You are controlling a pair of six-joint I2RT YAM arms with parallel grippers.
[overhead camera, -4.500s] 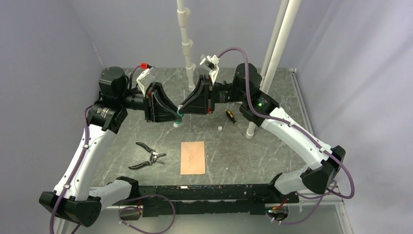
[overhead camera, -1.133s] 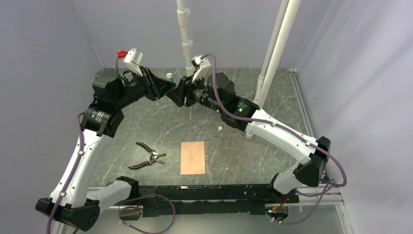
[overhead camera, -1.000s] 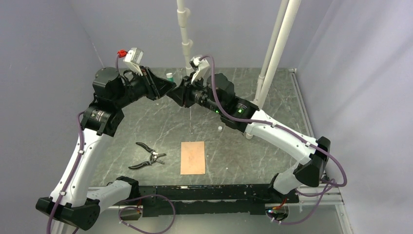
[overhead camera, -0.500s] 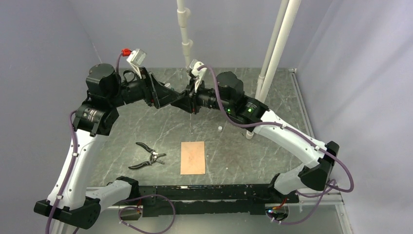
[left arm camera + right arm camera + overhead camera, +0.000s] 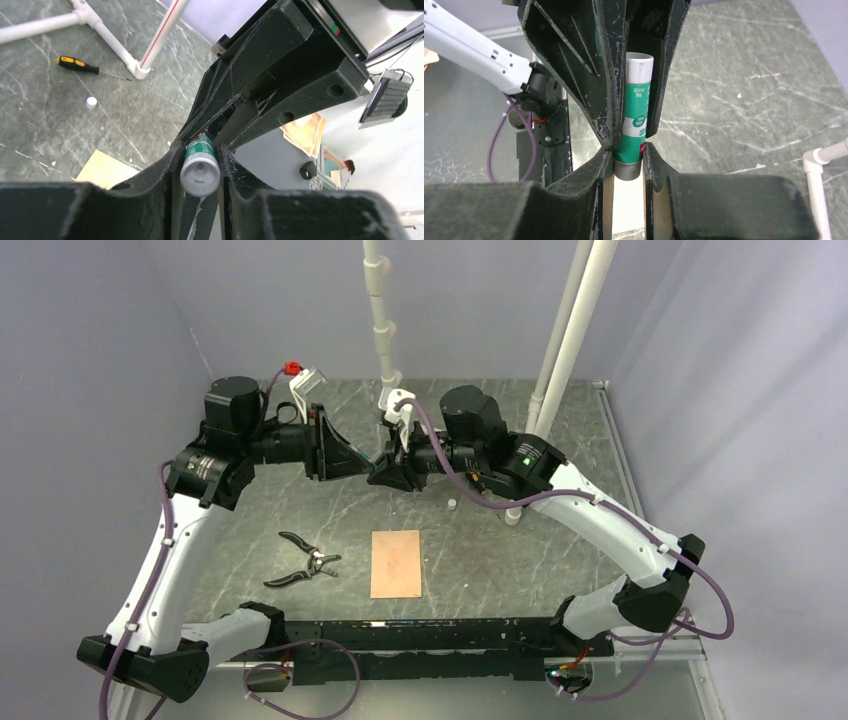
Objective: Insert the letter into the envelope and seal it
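Hidden/unclear: in the top view the two grippers are meeting tip to tip above the far middle of the table (image 5: 480,560), and their black bodies are covering whatever sits between them. The tan paper rectangle (image 5: 396,563) is lying flat near the front edge, well apart from both grippers. Its face is showing plain, so I cannot tell letter from envelope. Only one corner is peeking into the left wrist view.

Wrist views: the left gripper (image 5: 200,149) is clamping the pale base end of a glue stick (image 5: 636,112). The right gripper (image 5: 626,150) is pinching its grey top end. The stick is a round tube with a green-and-white label, print too small to read. The finger faces are looking matte black and scuffed.

Surface: a grey marbled slab. Pliers (image 5: 303,562) are lying just left of the paper. A small white cap (image 5: 452,504) is sitting behind it, near the white pipe posts (image 5: 383,330). A yellow-handled screwdriver (image 5: 80,65) is resting near a pipe foot. Bare slab is showing right of the paper.
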